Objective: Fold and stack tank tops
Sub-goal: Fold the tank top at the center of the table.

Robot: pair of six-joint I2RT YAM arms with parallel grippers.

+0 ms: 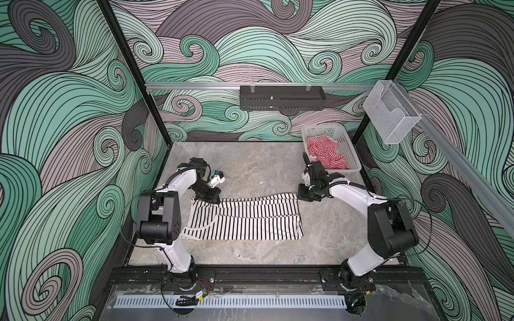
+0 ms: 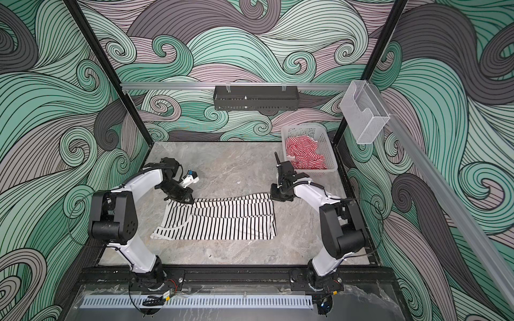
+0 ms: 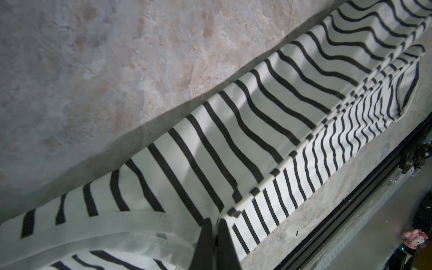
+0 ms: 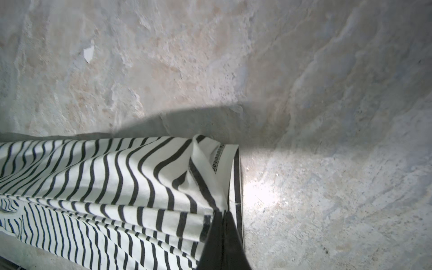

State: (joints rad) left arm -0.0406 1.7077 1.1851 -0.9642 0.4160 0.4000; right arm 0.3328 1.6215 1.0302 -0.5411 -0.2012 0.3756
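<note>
black top (image 1: 244,222): lying on the table (image 1: 250,166) between the two arms. Stripes run front to back, strap end toward the left arm, hem toward the right. Both top views show it there (image 2: 222,225).
far edge: lifted a bit off the table at both corners, with a shadow under it in the wrist views. That strip hangs between the grippers, and the rest lies flat on the side nearer the arm bases.
left gripper (image 1: 207,198): jaws squeezed right together on the black top's far strap-end corner. The left wrist view has the black fingertips (image 3: 205,238) nipping cloth right next to the white trim.
right gripper (image 1: 301,196): same deal, clamped tight on the far hem corner. In the right wrist view the cloth bunches into folds where the fingers (image 4: 214,240) meet.
red top (image 1: 325,152): crumpled up inside the basket (image 1: 351,151), neither gripper touching it.
basket: far right corner of the table, just past the right arm's wrist.
</note>
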